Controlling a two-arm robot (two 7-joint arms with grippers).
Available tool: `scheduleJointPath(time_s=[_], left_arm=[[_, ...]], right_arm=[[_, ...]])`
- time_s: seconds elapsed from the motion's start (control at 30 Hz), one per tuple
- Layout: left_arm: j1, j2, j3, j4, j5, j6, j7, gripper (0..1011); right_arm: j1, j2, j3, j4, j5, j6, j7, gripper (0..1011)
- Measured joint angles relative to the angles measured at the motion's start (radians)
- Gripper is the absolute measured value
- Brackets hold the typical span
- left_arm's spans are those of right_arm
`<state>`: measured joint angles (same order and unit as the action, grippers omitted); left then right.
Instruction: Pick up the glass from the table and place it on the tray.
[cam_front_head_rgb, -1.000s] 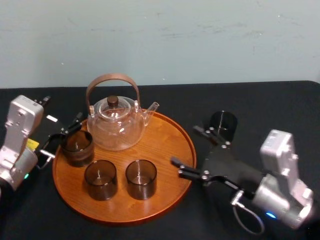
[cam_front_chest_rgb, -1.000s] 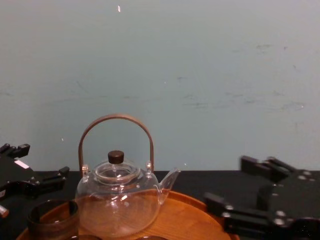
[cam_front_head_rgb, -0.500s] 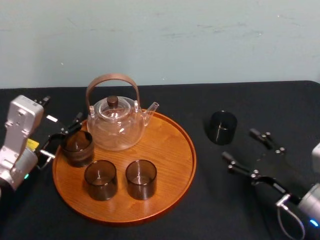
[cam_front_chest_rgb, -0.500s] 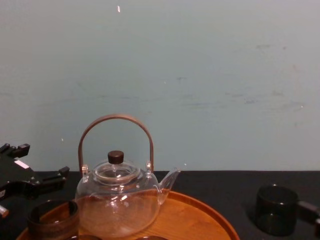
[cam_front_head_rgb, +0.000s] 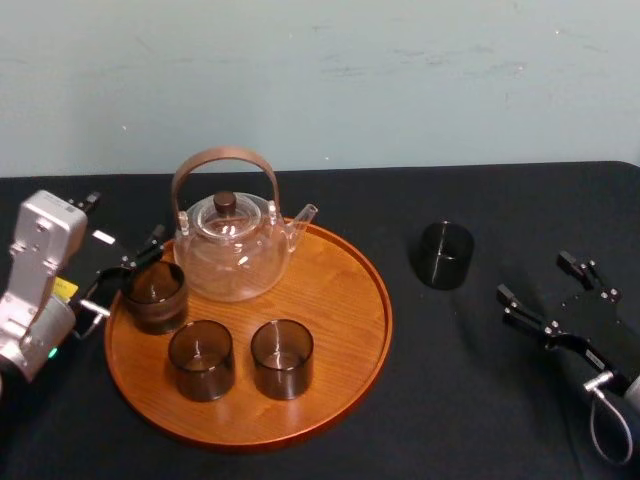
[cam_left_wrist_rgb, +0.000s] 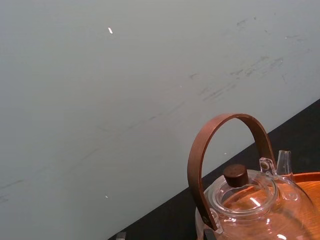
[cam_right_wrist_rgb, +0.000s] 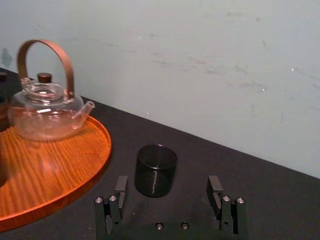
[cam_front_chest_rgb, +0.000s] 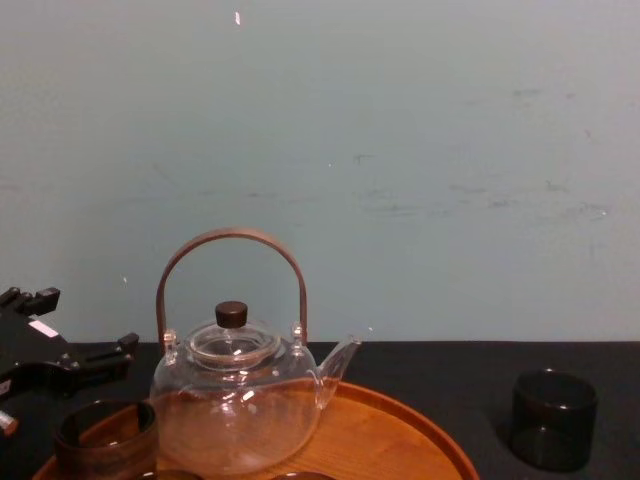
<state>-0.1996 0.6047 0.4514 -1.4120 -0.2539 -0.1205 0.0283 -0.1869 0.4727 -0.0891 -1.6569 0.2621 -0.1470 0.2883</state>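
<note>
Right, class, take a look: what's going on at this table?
One dark glass stands on the black table, right of the tray, which holds a teapot and three more glasses. The right end effector is open near the dark glass, not touching it. The left end effector sits open at the tray's left edge.

This looks like a robot lab or test room: a bare pale blue-green wall (cam_front_head_rgb: 400, 80), marked with scuffs and smears, rises straight behind a table (cam_front_head_rgb: 480, 400) draped in plain black cloth. On it a tea set is laid out like a staged trial, with a glass teapot (cam_front_head_rgb: 232, 250) and three dark cups (cam_front_head_rgb: 282, 358) on a round wooden tray (cam_front_head_rgb: 340, 290) and a lone dark glass (cam_front_head_rgb: 445, 255) on the cloth beside it. Robot arms flank the setup, the left claw (cam_front_head_rgb: 122, 270) at the tray's edge and the right claw (cam_front_head_rgb: 533, 276) over the cloth.
</note>
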Motion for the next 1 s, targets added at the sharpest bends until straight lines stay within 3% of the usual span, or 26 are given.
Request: scheduleJointPath(time_s=[0.33,0.8,1.0], left_arm=[[0.000,0.000,0.000,0.000,0.000,0.000,0.000,1001],[0.000,0.000,0.000,0.000,0.000,0.000,0.000,1001],[0.000,0.000,0.000,0.000,0.000,0.000,0.000,1001]], right_arm=[[0.079,-0.034,-0.020,0.070,-0.013,0.049,0.032,1002],[0.271,-0.071,-0.100,0.229,-0.029,0.136,0.079,1002],[0.327,-0.081,-0.121,0.279,-0.032,0.152,0.088,1002]])
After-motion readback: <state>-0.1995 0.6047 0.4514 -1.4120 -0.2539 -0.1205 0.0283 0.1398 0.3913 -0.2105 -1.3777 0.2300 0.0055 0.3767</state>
